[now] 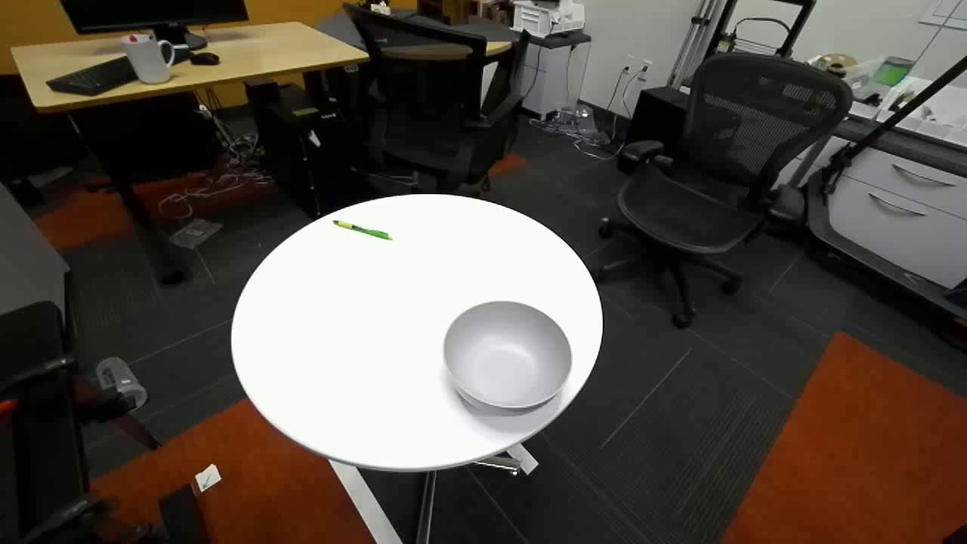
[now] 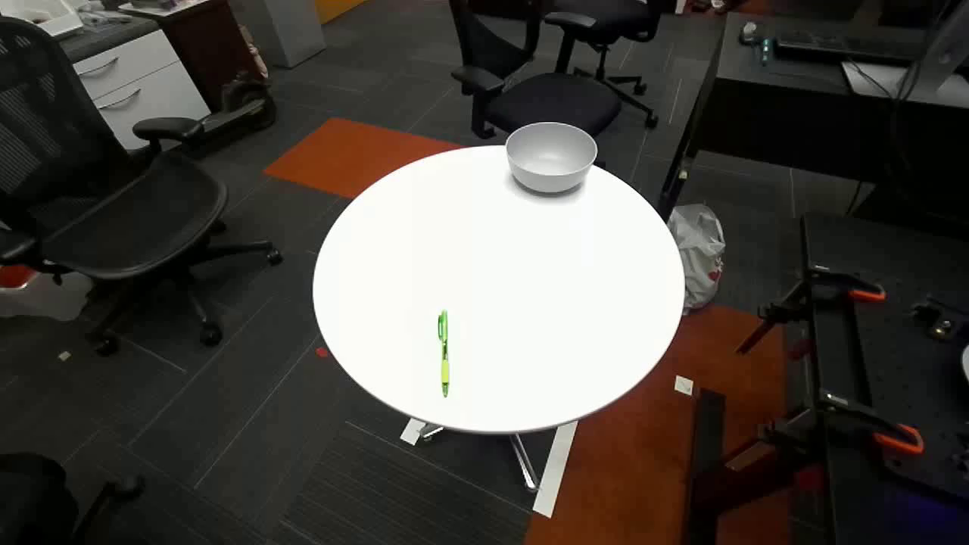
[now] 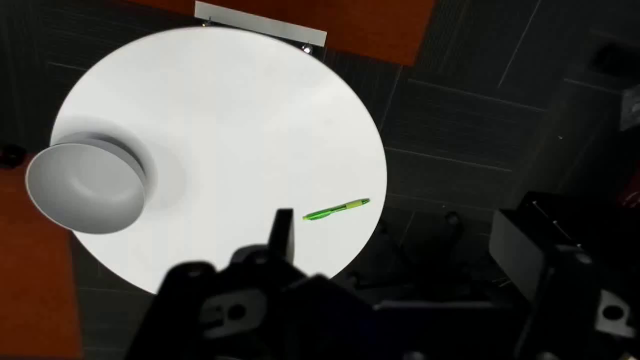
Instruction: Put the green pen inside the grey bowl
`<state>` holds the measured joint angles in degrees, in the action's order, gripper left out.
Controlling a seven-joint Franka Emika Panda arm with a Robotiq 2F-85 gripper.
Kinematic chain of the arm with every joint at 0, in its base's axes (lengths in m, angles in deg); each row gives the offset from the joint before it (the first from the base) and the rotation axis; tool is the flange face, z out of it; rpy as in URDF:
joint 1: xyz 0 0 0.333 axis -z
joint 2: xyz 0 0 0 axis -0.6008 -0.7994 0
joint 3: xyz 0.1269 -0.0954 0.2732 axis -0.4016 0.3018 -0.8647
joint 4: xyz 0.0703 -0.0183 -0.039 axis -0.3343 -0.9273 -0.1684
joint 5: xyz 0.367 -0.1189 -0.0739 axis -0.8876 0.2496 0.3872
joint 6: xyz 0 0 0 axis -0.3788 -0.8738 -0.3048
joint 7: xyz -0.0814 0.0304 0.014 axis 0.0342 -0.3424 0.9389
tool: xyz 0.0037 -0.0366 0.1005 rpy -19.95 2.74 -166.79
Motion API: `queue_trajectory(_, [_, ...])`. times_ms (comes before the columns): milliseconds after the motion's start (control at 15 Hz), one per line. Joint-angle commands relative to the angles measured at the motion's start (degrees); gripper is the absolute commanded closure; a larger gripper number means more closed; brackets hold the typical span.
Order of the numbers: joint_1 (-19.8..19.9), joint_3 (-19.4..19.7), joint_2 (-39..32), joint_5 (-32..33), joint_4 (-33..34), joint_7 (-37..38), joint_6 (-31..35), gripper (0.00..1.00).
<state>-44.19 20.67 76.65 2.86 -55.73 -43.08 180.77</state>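
The green pen (image 1: 364, 230) lies flat on the white round table, near its edge and away from the bowl. It also shows in an exterior view (image 2: 444, 353) and in the wrist view (image 3: 336, 209). The grey bowl (image 1: 508, 355) stands upright near the opposite edge, its hollow showing bare. It also shows in an exterior view (image 2: 551, 157) and at the left of the wrist view (image 3: 85, 188). My gripper (image 3: 397, 218) shows only in the wrist view. Its fingers are wide apart with nothing between them. It is above the table, apart from the pen and bowl.
The white round table (image 1: 340, 340) bears the pen and bowl. A black mesh chair (image 1: 755, 151) stands beside it. A desk (image 1: 257, 57) with a mug (image 1: 149, 59) is behind. A black bench with orange-tipped clamps (image 2: 901, 439) stands near the table.
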Motion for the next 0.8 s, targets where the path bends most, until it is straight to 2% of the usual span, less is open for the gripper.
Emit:
queue_trajectory(0, [0.55,-0.39,-0.05,-0.33,0.12,-0.30,-0.13,0.00])
queue_trajectory(333, [0.55,-0.39,-0.05,-0.33,0.12,-0.30,-0.12,0.00])
queue_trajectory(600, [1.84,-2.40,-5.53,-1.16,0.30,5.59,5.73,0.00])
queue_trajectory(733, [2.71,-4.41,-9.78,-1.07,0.68,11.28,8.96,0.00])
